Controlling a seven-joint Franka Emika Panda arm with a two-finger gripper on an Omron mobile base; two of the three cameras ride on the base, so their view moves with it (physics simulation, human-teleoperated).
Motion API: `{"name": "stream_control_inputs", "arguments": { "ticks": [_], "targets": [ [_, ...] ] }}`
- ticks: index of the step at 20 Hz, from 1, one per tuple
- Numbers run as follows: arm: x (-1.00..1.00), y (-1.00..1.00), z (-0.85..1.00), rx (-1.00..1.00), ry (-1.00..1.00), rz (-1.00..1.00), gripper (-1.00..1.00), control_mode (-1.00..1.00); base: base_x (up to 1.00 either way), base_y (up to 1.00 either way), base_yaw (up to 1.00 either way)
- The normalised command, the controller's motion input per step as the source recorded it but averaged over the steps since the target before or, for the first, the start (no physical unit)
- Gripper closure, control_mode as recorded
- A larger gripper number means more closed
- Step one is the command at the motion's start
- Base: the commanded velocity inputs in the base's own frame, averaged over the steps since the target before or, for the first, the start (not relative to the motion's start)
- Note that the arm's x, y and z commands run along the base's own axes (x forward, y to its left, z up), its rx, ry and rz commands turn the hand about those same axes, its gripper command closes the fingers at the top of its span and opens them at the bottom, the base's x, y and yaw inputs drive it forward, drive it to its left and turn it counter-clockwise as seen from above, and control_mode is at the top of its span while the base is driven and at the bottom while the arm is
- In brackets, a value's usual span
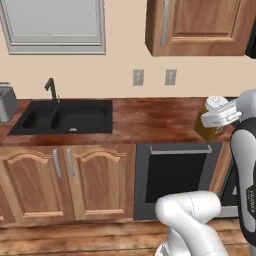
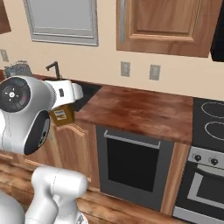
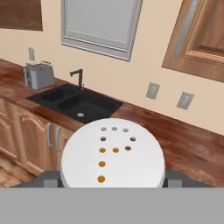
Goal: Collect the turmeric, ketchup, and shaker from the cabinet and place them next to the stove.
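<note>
Hand view: turmeric jar [image 3: 112, 153], white perforated lid facing the camera, pinched in the claw [image 3: 112, 183], whose tips show at either side of the lid; carried in the air in front of the worktop [image 1: 150, 117] between sink [image 1: 65, 116] and stove [image 2: 210, 124]. Left base view: jar roughly upright, long axis near vertical, lid up, leaning slightly. Risks, as judged: a side grip near the lid could slip in transit; a tilted set-down could topple it or spill powder through the holes.

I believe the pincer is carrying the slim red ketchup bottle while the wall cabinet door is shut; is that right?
Not quite: the pincer holds the turmeric jar, amber with a white perforated lid, as the left base view and hand view show. The wall cabinet door does look shut.
</note>
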Motion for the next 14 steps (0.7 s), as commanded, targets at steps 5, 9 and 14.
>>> {"name": "stream_control_inputs", "arguments": {
  "ticks": [5,9,14],
  "targets": [
    [0.00,0.00,0.00,0.00,0.00,0.00,1.00,1.00,0.28,-0.79,-0.11],
    [0.00,0.00,0.00,0.00,0.00,0.00,1.00,1.00,0.41,-0.63,-0.09],
    [0.00,0.00,0.00,0.00,0.00,0.00,1.00,1.00,0.48,-0.49,-0.12]
  ]
}}
